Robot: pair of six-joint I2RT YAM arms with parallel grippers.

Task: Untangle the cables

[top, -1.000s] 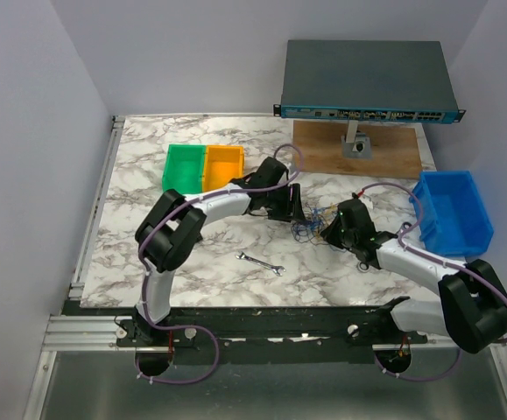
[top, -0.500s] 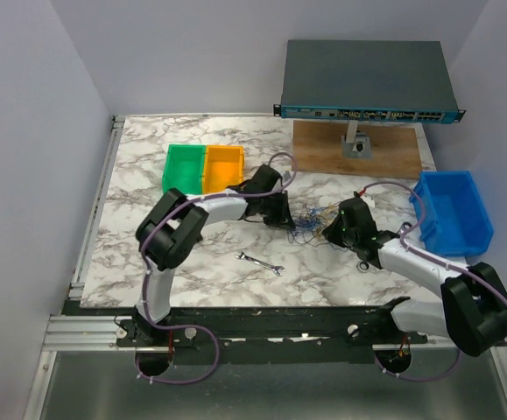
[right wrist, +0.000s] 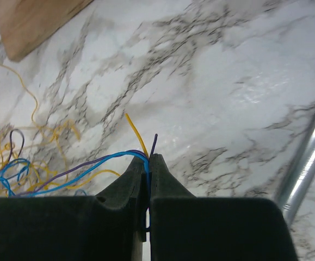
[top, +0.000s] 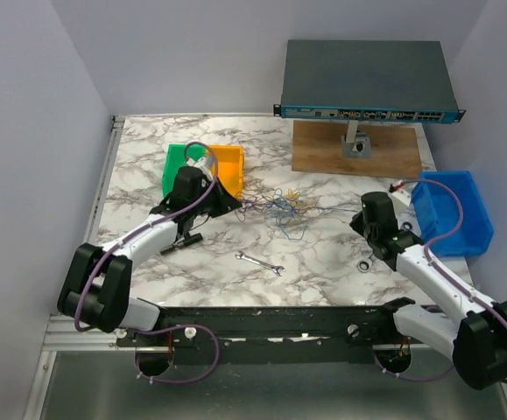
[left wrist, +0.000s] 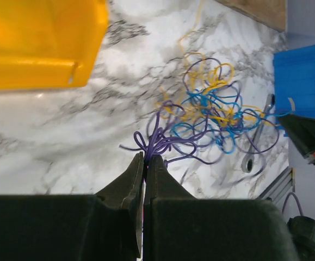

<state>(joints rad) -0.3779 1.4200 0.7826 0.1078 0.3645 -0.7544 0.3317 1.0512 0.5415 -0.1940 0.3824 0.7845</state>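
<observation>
The cables [top: 290, 210] are thin blue, yellow and purple wires, drawn out in a loose tangle across the marble between my two grippers. My left gripper [top: 238, 203] is beside the orange bin and is shut on a bunch of purple wires [left wrist: 162, 142]. In the left wrist view the tangle [left wrist: 211, 111] lies just beyond the left gripper [left wrist: 145, 157]. At the tangle's right end, my right gripper [top: 361, 216] is shut on blue, purple and yellow wire ends [right wrist: 138, 142], which poke out past the right gripper [right wrist: 149, 157].
A green bin [top: 179, 157] and an orange bin [top: 229, 161] sit behind the left arm. A blue bin [top: 453, 210] stands at the right edge. A network switch [top: 367, 80] rests on a wooden board [top: 358, 150] at the back. Silver wrenches lie at the front middle [top: 261, 262] and near the right arm [top: 367, 261].
My left gripper closed on the purple wires and pulled left toward the bins. The right gripper drew back to the right, still shut, and the tangle stretched out between them.
</observation>
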